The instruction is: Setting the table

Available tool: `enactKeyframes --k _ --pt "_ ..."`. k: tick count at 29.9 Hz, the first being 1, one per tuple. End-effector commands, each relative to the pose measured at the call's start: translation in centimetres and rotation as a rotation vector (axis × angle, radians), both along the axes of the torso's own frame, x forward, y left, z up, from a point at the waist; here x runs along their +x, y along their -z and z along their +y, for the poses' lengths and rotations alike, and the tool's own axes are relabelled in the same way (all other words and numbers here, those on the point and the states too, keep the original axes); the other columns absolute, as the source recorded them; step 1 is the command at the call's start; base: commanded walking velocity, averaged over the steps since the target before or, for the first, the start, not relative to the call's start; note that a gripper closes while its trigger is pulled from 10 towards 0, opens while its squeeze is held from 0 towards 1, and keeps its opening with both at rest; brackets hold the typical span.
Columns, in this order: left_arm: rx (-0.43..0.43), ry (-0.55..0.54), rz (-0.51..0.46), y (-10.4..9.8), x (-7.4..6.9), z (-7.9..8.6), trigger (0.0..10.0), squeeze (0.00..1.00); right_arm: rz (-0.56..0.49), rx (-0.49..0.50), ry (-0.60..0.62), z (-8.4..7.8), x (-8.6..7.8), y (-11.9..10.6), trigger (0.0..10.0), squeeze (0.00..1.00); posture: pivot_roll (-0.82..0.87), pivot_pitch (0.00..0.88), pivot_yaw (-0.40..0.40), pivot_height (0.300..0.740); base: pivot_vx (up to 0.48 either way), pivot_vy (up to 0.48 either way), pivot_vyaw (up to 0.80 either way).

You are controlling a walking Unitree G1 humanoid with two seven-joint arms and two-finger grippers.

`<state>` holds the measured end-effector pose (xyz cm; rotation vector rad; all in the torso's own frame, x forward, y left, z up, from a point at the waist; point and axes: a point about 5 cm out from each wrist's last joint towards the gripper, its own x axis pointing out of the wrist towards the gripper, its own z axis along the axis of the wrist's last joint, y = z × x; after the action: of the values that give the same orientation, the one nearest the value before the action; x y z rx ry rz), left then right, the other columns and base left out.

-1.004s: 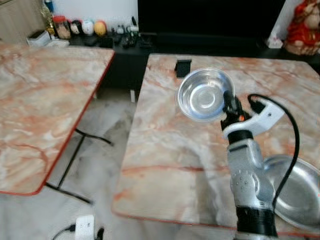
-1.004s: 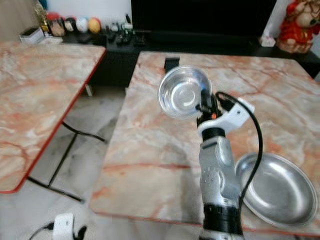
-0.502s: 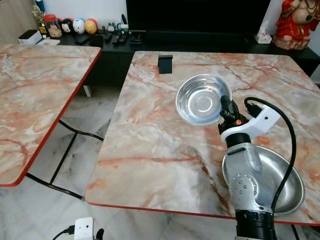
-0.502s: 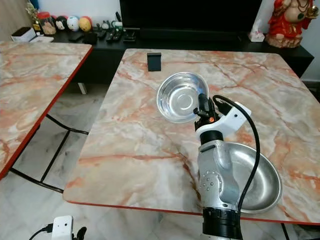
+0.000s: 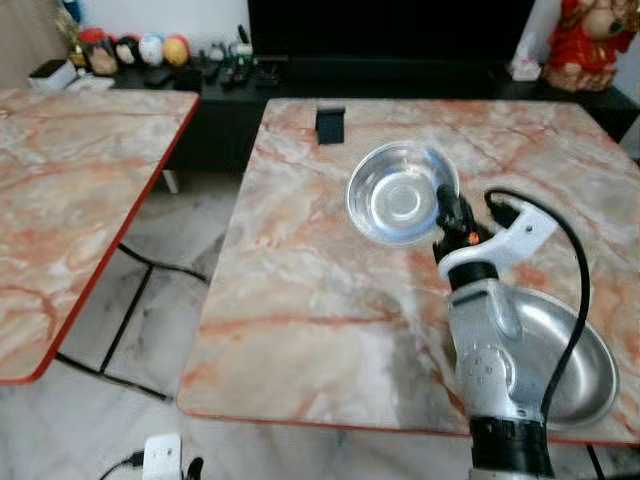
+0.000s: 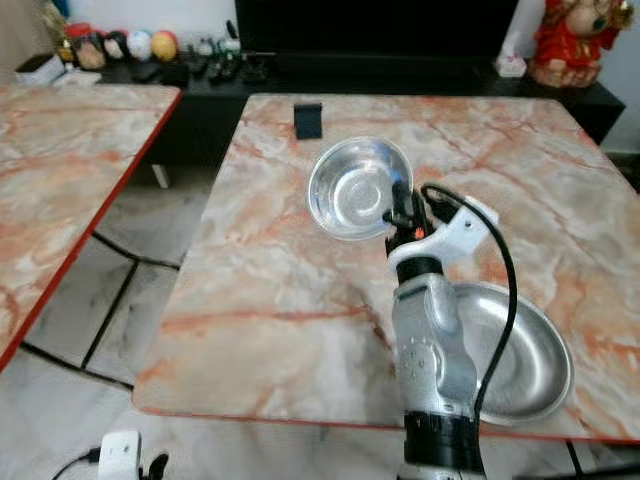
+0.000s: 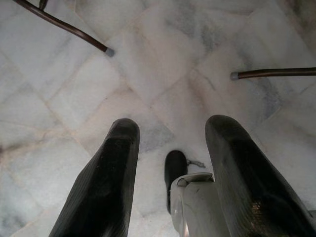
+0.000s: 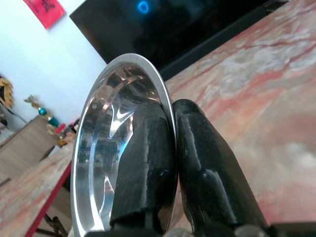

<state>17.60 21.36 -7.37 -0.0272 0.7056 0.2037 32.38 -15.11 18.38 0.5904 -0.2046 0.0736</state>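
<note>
Two steel dishes over pink-veined marble tabletop (image 5: 300, 300). Small round shiny steel bowl (image 5: 400, 192) held tilted above tabletop centre, rim pinched in closed jaws of right gripper (image 5: 452, 212). Wide shallow steel plate (image 5: 560, 370) lies on tabletop near-right corner. Small black block (image 5: 329, 123) at tabletop far edge. Left gripper (image 7: 170, 163) over white tiled floor (image 7: 74, 84), jaws apart, holding nothing.

- Small steel bowl (image 5: 402, 192): round, shiny, hollow side turned up and tilted, held by its rim above the marble bench (image 5: 300, 290), near the bench's middle.
- Large steel dish (image 5: 560, 365): wide, shallow, upright, resting flat on the bench near its front right corner, well apart from the small bowl.
</note>
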Motion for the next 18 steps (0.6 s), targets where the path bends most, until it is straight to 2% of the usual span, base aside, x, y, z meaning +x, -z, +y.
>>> enactKeyframes --k 1,18 --pt "-0.006 -0.02 0.053 0.71 -1.44 0.19 10.0 0.0 -0.016 0.001 0.0 0.13 0.21 -0.51 10.0 0.0 -0.03 0.072 -0.009 0.74 0.0 0.0 0.0" --pt "-0.006 -0.022 0.078 0.84 -1.69 0.6 10.0 0.0 -0.014 -0.018 -0.001 0.09 0.51 -0.51 10.0 0.0 -0.02 0.055 -0.008 0.74 0.0 0.0 0.0"
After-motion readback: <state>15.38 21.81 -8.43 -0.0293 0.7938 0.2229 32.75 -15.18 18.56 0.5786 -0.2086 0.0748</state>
